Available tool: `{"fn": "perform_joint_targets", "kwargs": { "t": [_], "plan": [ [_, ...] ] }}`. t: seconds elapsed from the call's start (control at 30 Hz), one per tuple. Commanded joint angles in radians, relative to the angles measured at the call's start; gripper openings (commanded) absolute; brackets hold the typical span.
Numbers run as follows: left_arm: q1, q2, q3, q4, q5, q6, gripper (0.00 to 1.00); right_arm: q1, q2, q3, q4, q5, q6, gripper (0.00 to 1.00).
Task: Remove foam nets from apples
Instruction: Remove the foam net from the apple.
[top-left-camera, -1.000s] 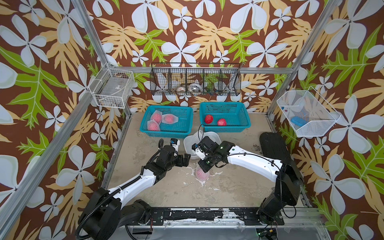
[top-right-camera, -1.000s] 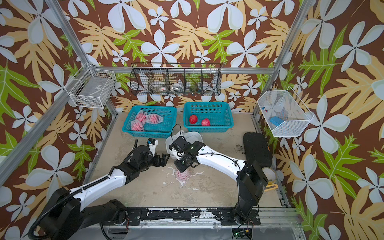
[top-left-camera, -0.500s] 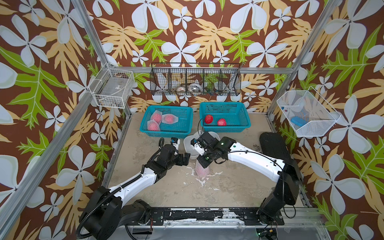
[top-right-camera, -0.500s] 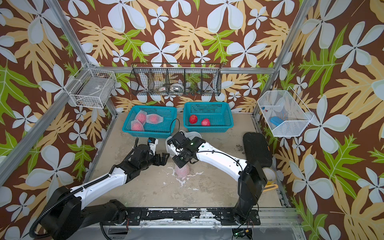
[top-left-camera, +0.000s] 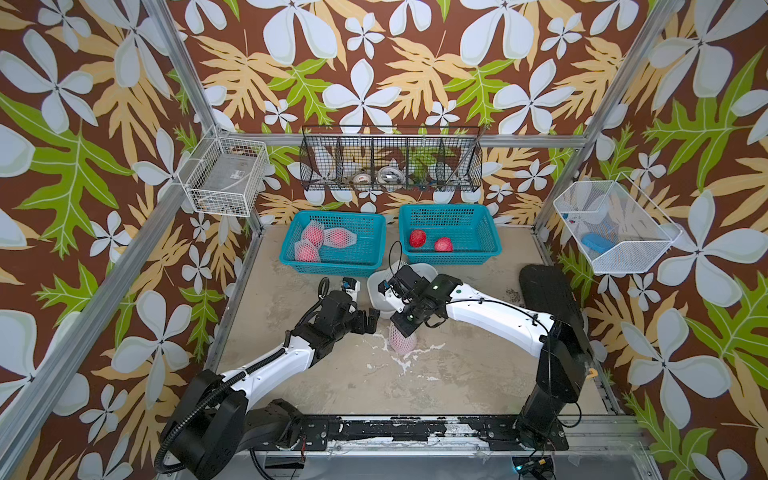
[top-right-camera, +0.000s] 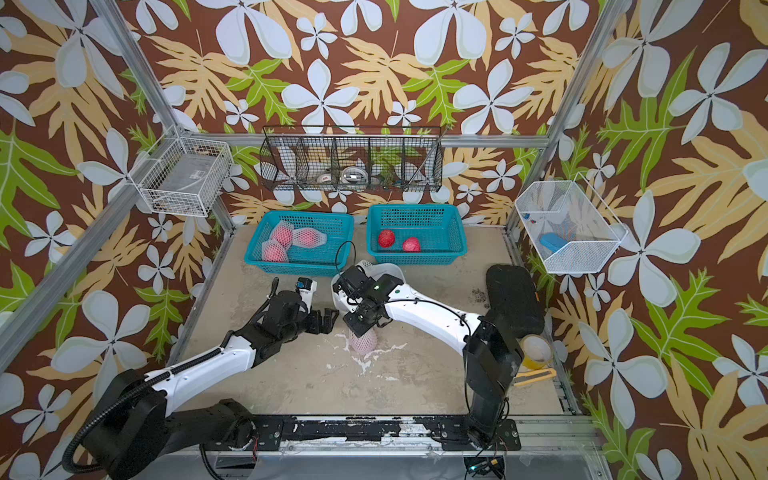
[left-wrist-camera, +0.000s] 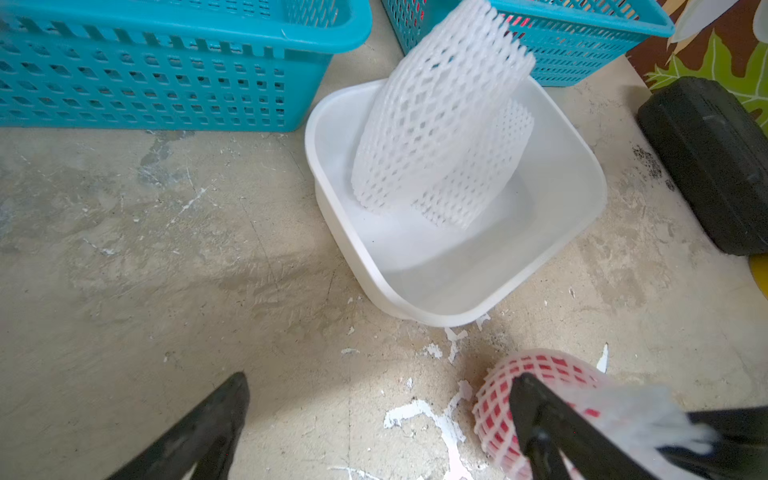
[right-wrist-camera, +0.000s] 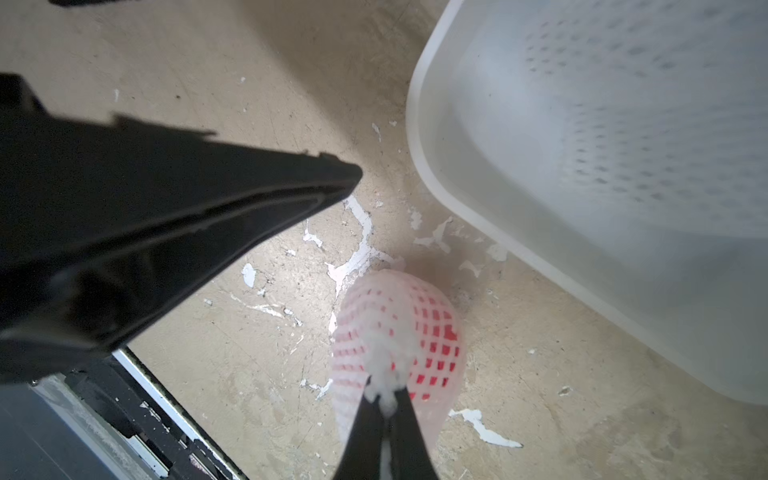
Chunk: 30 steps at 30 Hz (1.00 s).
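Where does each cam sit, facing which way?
Top views: above the arm bases, looking down on the table; both arms whole.
Left wrist: faces the white tub and empty foam nets; own open fingers show.
Right wrist: looks down at the netted apple; own fingers pinch its net.
Shared: both wrist views show tub and netted apple.

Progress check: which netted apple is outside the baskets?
The apple beside the white tub, net pinched by the right gripper; the other three sit in a basket.

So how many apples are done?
Two bare apples lie in the right basket, two empty nets in the white tub. The right gripper pinches the net on a third apple; the left gripper is open. Three netted apples wait in the left basket.
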Motion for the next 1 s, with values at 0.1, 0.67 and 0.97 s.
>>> {"fn": "perform_joint_targets", "kwargs": {
  "t": [0.1, 0.67, 0.97],
  "plan": [
    [0.002, 0.008, 0.005, 0.017, -0.015, 0.017, 1.0, 0.001, -0.016, 0.073, -0.047, 0.023, -0.004, 0.0],
    [0.002, -0.074, -0.05, 0.139, -0.199, -0.11, 1.0, -0.145, -0.067, 0.242, 0.224, -0.107, 0.085, 0.0],
    [0.002, -0.045, -0.065, 0.16, -0.103, -0.103, 1.0, -0.235, 0.138, 0.406, 0.347, -0.137, 0.16, 0.0]
  ]
}}
